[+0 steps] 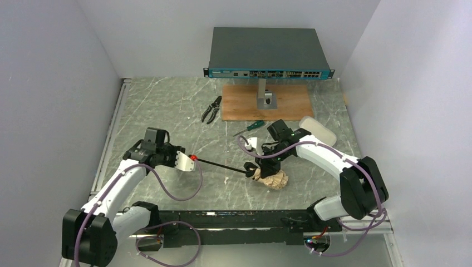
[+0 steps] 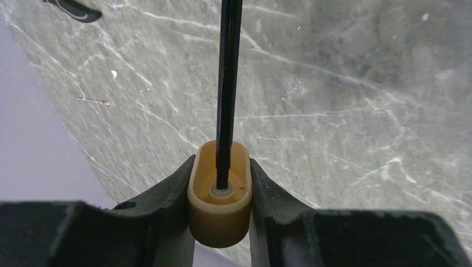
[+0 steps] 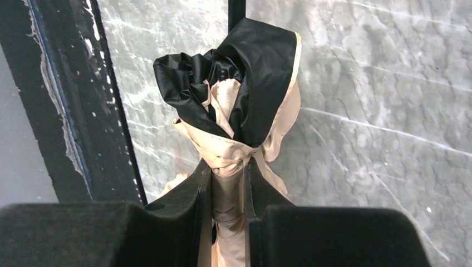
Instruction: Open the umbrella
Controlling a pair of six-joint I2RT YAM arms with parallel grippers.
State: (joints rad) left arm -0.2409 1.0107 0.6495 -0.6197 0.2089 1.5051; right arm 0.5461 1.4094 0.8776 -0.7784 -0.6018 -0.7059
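The umbrella is held stretched out above the table. Its black shaft (image 1: 221, 164) is drawn out between the two arms. My left gripper (image 1: 186, 161) is shut on the short beige handle (image 2: 219, 208); the shaft (image 2: 228, 83) runs straight away from it in the left wrist view. My right gripper (image 1: 259, 166) is shut on the bunched canopy (image 1: 274, 179). In the right wrist view its fingers (image 3: 203, 189) pinch the gold-beige fabric (image 3: 225, 153), with the black lining (image 3: 253, 83) bulging beyond the tips. The canopy is still folded and the ribs are hidden.
A network switch (image 1: 269, 53) on a metal stand sits over a wooden board (image 1: 239, 104) at the back. Pliers (image 1: 211, 109), a green-handled screwdriver (image 1: 251, 126) and a flat beige sleeve (image 1: 319, 130) lie in front of it. Grey walls close both sides.
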